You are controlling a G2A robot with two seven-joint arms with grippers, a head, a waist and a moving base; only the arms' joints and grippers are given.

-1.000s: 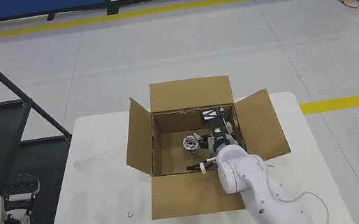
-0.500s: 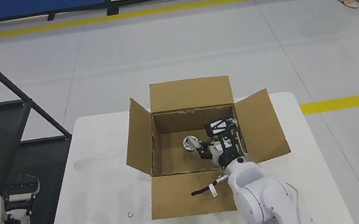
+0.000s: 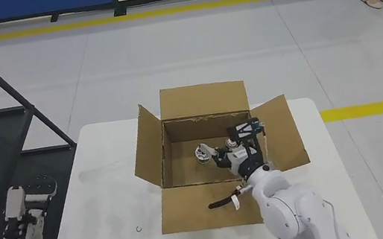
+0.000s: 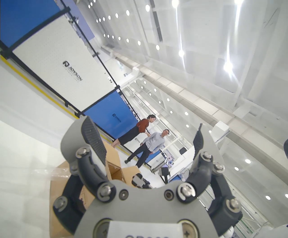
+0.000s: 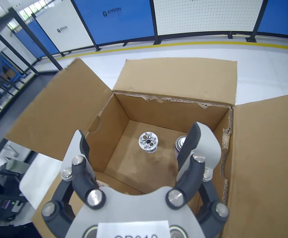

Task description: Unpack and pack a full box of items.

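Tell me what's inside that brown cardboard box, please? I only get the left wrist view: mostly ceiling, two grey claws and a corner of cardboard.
Observer: The right wrist view looks straight in. A silver metal spool-shaped part stands on the floor of the brown cardboard box.
Operator: Just that one thing?
Observer: No, a small metal-topped can stands beside it near the side wall, partly hidden behind a finger of the right gripper.
Operator: Is that gripper holding anything?
Observer: No. It is open and empty, above the open box.
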